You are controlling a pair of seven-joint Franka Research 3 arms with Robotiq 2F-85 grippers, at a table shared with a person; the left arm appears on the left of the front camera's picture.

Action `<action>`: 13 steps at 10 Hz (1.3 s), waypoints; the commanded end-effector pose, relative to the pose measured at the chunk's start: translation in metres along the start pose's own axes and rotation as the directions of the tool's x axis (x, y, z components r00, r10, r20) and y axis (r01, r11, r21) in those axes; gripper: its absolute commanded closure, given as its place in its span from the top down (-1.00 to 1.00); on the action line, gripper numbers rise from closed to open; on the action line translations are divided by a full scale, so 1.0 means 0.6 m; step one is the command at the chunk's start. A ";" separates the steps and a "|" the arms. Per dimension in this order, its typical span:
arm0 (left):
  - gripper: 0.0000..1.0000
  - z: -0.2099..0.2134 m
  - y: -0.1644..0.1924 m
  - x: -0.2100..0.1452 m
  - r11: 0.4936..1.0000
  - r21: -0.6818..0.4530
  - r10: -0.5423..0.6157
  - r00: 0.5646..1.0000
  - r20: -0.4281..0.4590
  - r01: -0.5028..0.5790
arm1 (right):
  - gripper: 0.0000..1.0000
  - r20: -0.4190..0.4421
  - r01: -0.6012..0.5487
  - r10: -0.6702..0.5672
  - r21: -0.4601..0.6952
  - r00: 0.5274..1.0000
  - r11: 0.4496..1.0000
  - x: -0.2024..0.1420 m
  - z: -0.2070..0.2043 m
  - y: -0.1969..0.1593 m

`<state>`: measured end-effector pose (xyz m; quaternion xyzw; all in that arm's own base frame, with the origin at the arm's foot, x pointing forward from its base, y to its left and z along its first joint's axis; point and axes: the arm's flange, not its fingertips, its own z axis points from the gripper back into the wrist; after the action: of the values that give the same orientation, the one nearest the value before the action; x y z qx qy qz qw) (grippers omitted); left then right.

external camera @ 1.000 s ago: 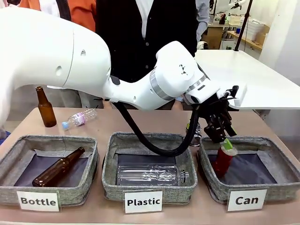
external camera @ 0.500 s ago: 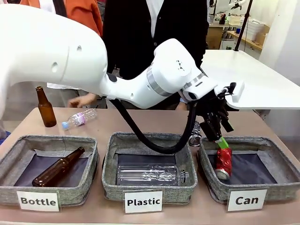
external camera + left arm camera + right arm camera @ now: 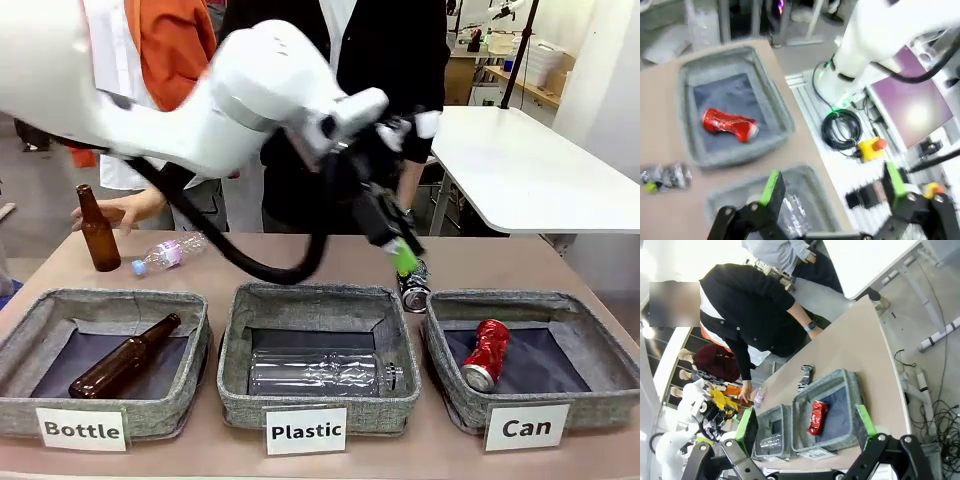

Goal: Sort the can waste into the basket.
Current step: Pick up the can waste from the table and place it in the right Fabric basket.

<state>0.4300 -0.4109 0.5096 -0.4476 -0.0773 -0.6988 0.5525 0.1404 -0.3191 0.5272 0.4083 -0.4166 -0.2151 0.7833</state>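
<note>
The left gripper [image 3: 400, 255], black with green pads, is spread wide and empty. It has lifted off the grey fabric basket labelled "Can" [image 3: 560, 408] and swung left. The shiny red crushed can [image 3: 485, 354] it hung over half a second ago now lies flat in that basket, below and to the gripper's right. Just under its tips the dark crushed can [image 3: 414, 286] rests on the table [image 3: 560, 262], beside the grey "Plastic" basket [image 3: 300, 395]. The right gripper [image 3: 805, 422] is also spread wide and empty, high above the table.
</note>
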 end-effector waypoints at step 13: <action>1.00 0.415 -0.547 -0.622 0.680 0.024 0.408 0.404 0.819 -0.733 | 1.00 -0.735 0.234 -0.181 -0.031 0.654 0.972 -0.204 -0.409 0.222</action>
<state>0.2750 0.1399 0.5102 -0.5826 -0.2738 -0.1635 0.7476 0.2786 -0.0460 0.4955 0.5375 -0.0105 -0.1181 0.8349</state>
